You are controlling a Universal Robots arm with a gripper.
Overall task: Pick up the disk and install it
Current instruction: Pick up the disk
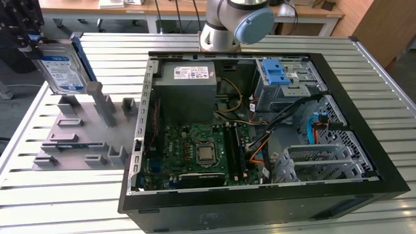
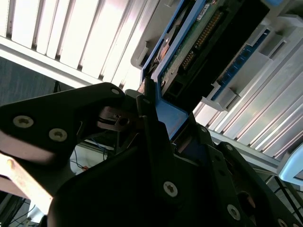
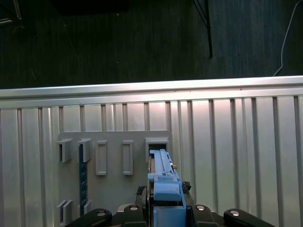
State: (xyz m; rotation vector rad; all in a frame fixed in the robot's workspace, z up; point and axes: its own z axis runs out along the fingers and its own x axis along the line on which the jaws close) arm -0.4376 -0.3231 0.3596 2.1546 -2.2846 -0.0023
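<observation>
Disk [image 1: 62,68] hangs tilted in the gripper [image 1: 31,43] at the exterior view's far left, over the grey holder rack [image 1: 81,131] beside the open computer case [image 1: 260,122]. In the second wrist view, black fingers [image 2: 149,123] clamp its blue carrier frame [image 2: 173,116]. In the first wrist view, the disk shows edge-on above a rack slot on the slatted table [image 3: 236,142].

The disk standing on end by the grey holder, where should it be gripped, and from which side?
Grip the disk by its blue carrier frame at the upper short end, coming from above. It stands upright at the grey holder, thin edge up, so the jaws can close across its thickness on the flat faces. The gripper holds it this way.
</observation>
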